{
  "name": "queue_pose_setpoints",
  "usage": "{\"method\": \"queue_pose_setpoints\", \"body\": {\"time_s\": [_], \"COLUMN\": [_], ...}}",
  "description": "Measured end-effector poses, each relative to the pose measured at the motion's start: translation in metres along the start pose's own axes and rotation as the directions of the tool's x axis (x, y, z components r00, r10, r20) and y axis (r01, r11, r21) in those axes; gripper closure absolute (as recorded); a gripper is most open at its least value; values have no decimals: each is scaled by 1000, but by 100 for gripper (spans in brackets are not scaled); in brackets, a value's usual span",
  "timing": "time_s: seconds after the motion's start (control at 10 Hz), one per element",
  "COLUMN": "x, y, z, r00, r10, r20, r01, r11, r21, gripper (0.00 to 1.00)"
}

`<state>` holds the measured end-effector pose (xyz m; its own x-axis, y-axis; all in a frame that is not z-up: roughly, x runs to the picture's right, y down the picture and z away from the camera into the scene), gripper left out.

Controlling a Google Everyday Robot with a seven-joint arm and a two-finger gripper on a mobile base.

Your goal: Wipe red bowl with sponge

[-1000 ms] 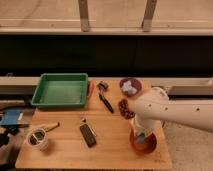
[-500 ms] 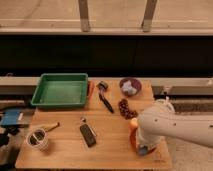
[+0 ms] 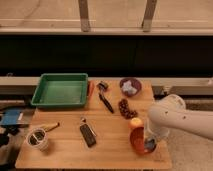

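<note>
The red bowl (image 3: 139, 141) stands near the front right corner of the wooden table (image 3: 65, 155). My white arm comes in from the right, and its gripper (image 3: 150, 142) reaches down into the right side of the bowl. A small blue-grey patch, the sponge (image 3: 150, 146), shows at the gripper's tip inside the bowl. The arm hides the bowl's right rim.
A small orange fruit (image 3: 135, 123) lies just behind the red bowl, with dark grapes (image 3: 126, 108) and a purple bowl (image 3: 130, 87) further back. A green tray (image 3: 61, 90), a black brush (image 3: 104, 98), a black bar (image 3: 88, 135) and a cup (image 3: 37, 139) lie to the left.
My arm has swung to the right and now uncovers most of the red bowl. The gripper stays in the bowl's right side.
</note>
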<state>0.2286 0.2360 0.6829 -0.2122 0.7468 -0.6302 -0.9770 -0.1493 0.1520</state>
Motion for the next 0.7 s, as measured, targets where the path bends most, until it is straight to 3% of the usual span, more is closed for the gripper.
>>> {"method": "queue_pose_setpoints", "body": {"time_s": [0.3,0.5,0.7], "x": [-29,-40,-50], "y": [30,68,107], "z": [-5,-13,-23], "r00": [997,986,962], "r10": [-76,-164,-261], "r20": [24,44,74], "r01": [76,163,262], "r11": [997,986,965], "r21": [2,12,6], "gripper": [96,78,60]}}
